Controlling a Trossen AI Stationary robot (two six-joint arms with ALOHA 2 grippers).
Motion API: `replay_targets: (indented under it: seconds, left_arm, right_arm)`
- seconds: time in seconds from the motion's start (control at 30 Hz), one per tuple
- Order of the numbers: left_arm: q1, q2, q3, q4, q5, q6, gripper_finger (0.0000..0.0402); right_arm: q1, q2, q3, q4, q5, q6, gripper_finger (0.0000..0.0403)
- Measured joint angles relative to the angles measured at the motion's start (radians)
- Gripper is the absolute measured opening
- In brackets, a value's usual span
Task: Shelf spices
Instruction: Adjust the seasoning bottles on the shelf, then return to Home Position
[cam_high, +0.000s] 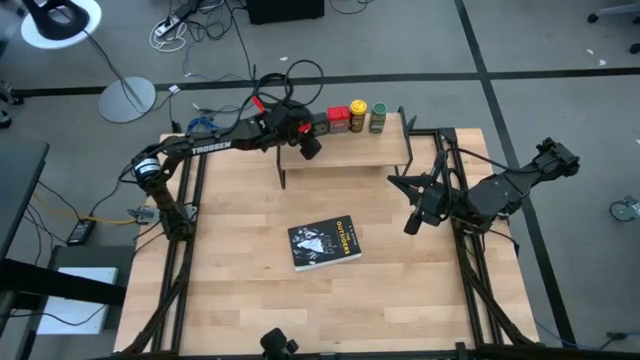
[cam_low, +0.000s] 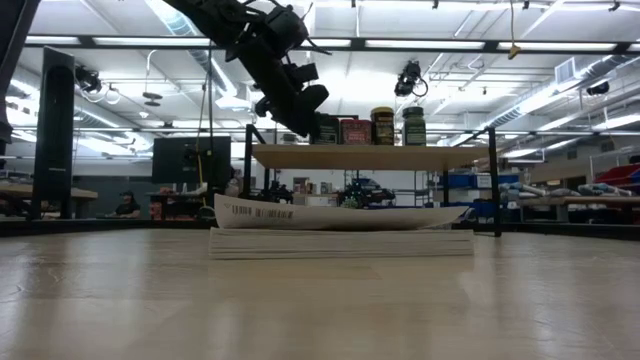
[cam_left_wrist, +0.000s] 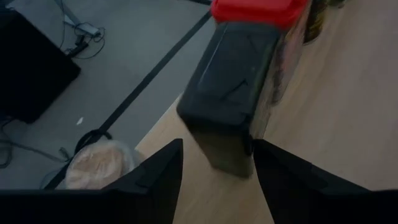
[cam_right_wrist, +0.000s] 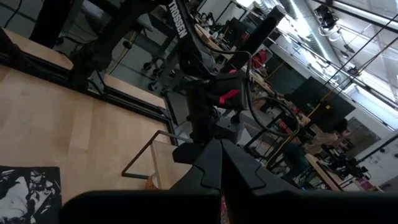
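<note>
1. A black book (cam_high: 324, 243) lies flat near the middle of the wooden table (cam_high: 240, 300).
2. A white floor lamp (cam_high: 62, 22) stands on the grey floor beyond the table.
3. Cables (cam_high: 190, 25) lie on the floor.

Left hand (cam_high: 309, 146) covers the shelf's (cam_high: 350, 152) left end from above; what is under it is hidden. Dark tin (cam_left_wrist: 230, 99) just ahead of its fingers: label unreadable, top wholly in view. Right hand (cam_right_wrist: 214, 168) fingers overlap, gap hidden.
</note>
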Motion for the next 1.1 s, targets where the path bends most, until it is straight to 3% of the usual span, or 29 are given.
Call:
replay_targets:
  seconds: [0.93, 1.1]
  left_arm:
    - [0.004, 0.000, 0.000, -0.059, -0.026, -0.003, 0.0201]
    - [0.001, -0.046, 0.000, -0.031, -0.020, 0.007, 0.0201]
  right_arm:
    - [0.000, 0.000, 0.000, -0.014, 0.000, 0.001, 0.0000]
    - [0.000, 0.000, 0.000, -0.040, 0.000, 0.003, 0.0000]
